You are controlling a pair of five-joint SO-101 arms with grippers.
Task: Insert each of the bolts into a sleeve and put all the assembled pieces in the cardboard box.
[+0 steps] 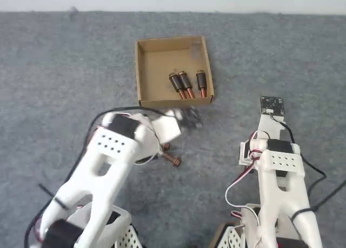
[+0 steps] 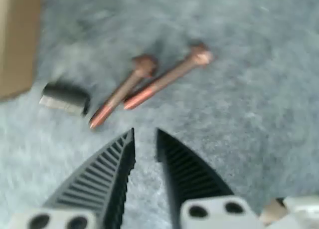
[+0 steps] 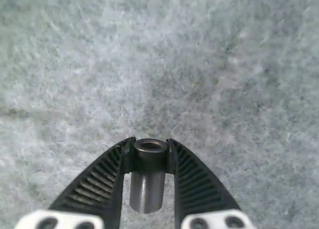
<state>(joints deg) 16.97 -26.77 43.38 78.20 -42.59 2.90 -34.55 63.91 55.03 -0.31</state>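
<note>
left wrist view: hovering low over carpet [image 2: 239,119] with left claw [image 2: 144,139] slightly parted and gripping nothing, facing two bolts [image 2: 167,78] lying close together, a loose sleeve [image 2: 65,98] beside them near the box [image 2: 17,39]. right wrist view: pinching another sleeve [image 3: 148,189] in right claw [image 3: 149,149]. high view: showing three assembled pieces [image 1: 186,85] inside the box.

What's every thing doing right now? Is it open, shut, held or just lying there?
cardboard box: open on top.
assembled pieces: three, lying inside the box.
bolts: two, bare, lying on the carpet.
loose sleeve: lying near the box.
left gripper: slightly open, empty.
right gripper: shut on the held sleeve.
held sleeve: clamped, no bolt in it.
</note>
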